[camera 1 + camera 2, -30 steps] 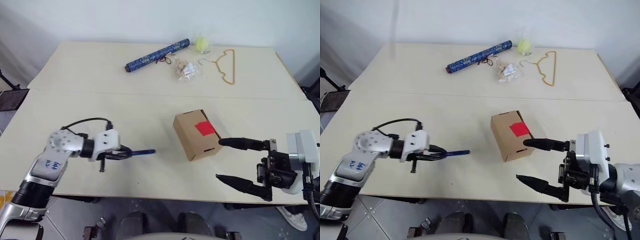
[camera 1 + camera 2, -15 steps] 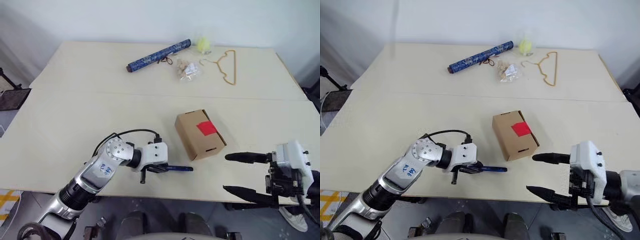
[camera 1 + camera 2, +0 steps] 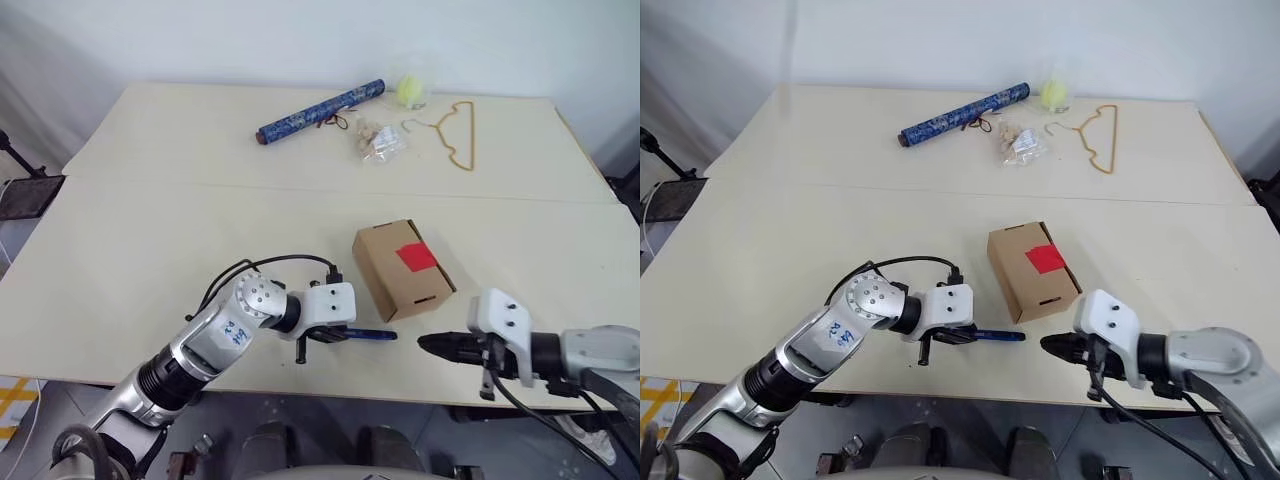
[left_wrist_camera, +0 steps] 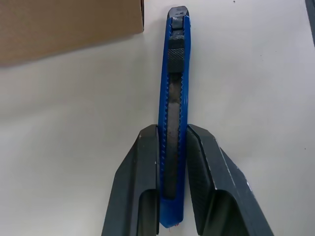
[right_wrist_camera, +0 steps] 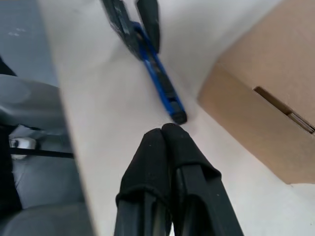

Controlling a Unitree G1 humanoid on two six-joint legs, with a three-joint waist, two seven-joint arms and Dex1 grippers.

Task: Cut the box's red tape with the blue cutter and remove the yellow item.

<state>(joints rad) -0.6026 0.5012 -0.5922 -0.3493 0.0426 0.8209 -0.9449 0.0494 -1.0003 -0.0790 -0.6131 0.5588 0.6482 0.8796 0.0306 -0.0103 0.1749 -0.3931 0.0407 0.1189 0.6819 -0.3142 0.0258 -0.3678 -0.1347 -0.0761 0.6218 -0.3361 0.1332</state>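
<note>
The brown box sits right of the table's centre, with the red tape on its top. My left gripper is shut on the blue cutter, which lies low over the table and points right, its tip just before the box's near corner. In the left wrist view the fingers clamp the cutter by its rear half. My right gripper is shut and empty, and its tips sit close to the cutter's end beside the box. The yellow item is in view.
At the table's far side lie a long patterned blue roll, a clear bag of small bits, a pale yellow-green ball and a tan wire hanger. The table's front edge runs just below both grippers.
My left gripper carried the cutter to the right, up to the box's near corner. My right gripper sank toward the table and went from wide open to shut.
</note>
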